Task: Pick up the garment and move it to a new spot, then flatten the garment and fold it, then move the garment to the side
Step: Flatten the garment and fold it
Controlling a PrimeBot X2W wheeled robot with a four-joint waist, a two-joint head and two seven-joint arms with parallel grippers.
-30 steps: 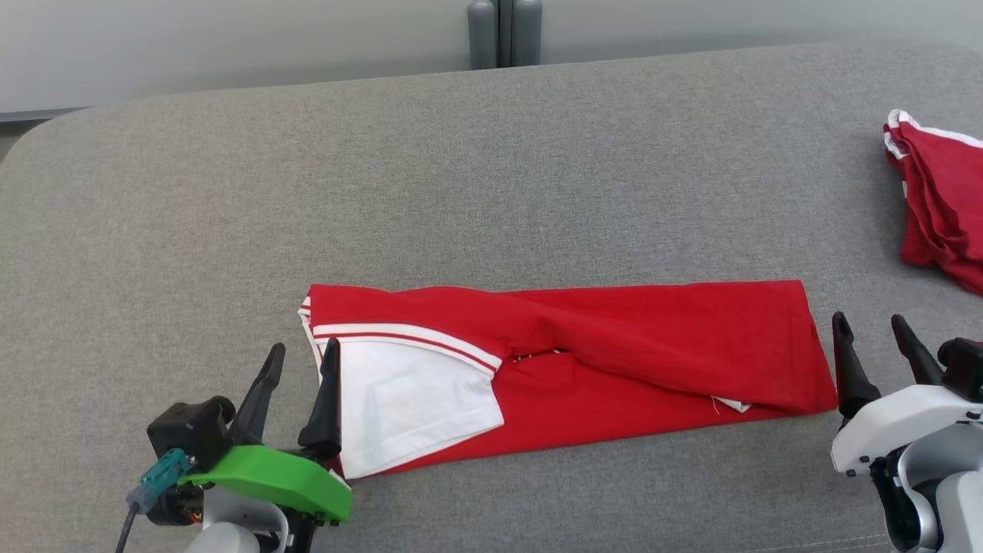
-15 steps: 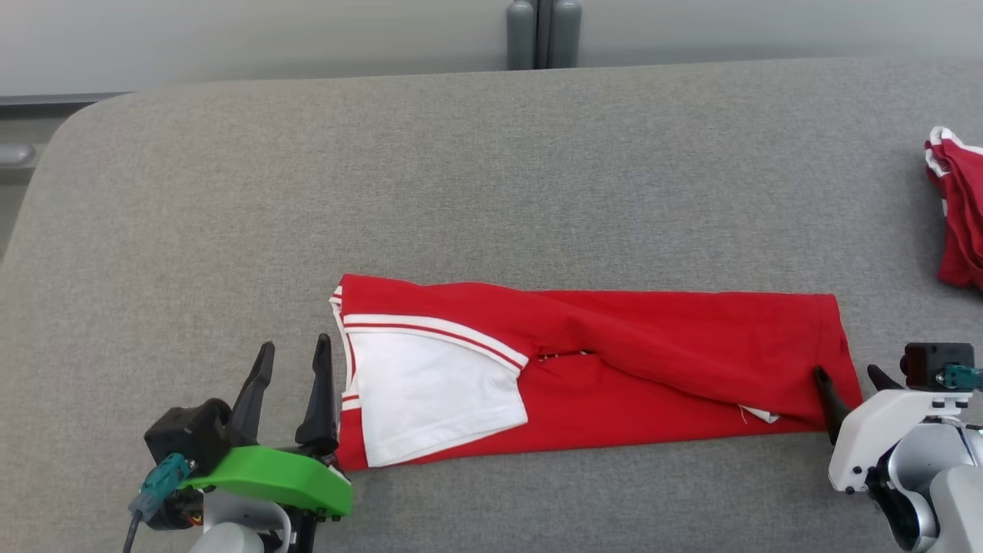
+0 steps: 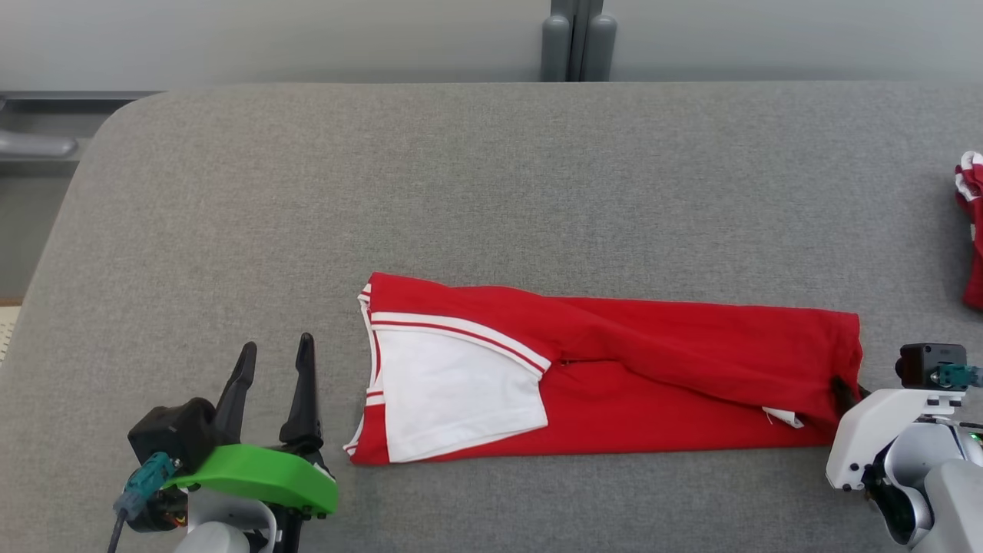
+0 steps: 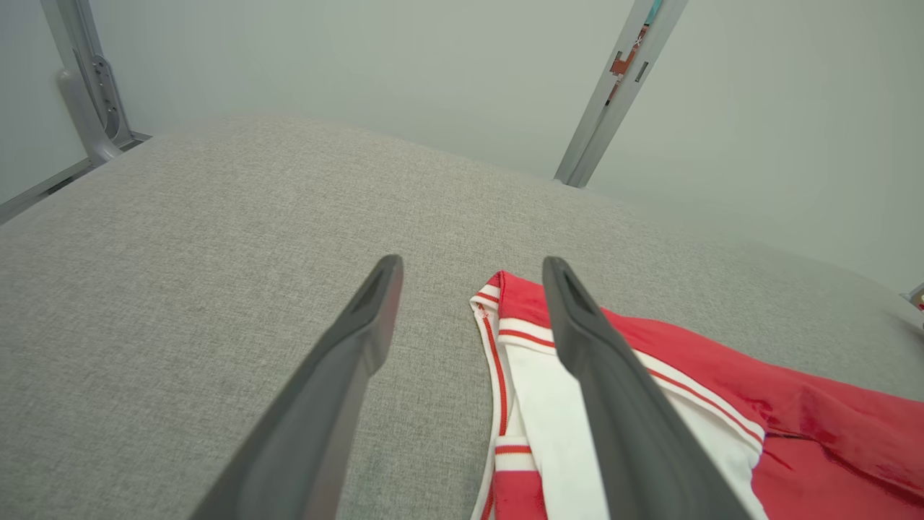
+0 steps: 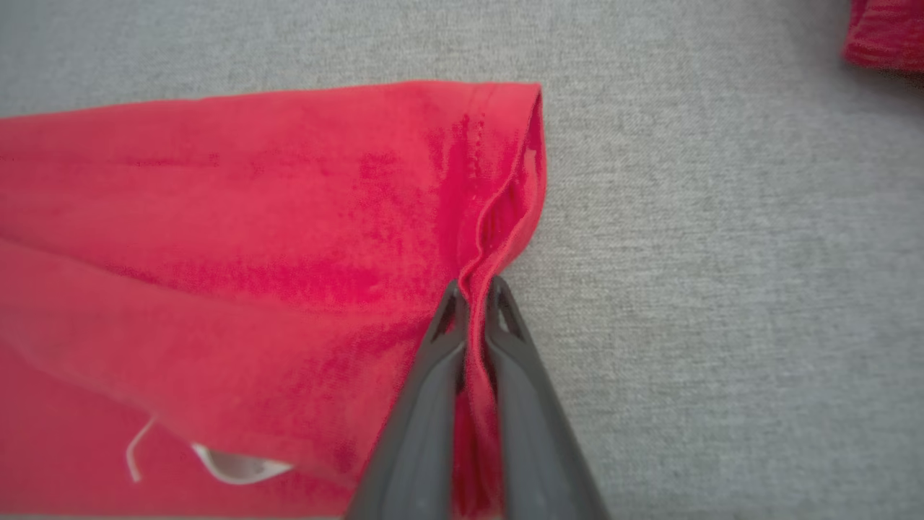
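Observation:
The garment [image 3: 653,369] is a red shirt with a white, red-striped sleeve, folded into a long strip across the grey padded table [image 3: 491,192]. My right gripper [image 3: 845,392] is shut on its right hem; the right wrist view shows the red cloth [image 5: 289,253] pinched between the two dark fingers [image 5: 433,390]. Left of the sleeve end, my left gripper [image 3: 273,392] stands open, apart from the cloth. In the left wrist view the striped sleeve edge [image 4: 505,347] lies between and just beyond the spread fingertips [image 4: 379,289].
Another red garment [image 3: 971,230] with white trim lies at the table's far right edge. A grey post [image 3: 576,42] stands behind the table. The table's rounded left corner [image 3: 100,138] drops off to the floor.
The right gripper has moved onto the garment's right hem and shut on it. The head camera has turned, shifting the whole scene to the right. The left gripper stays open.

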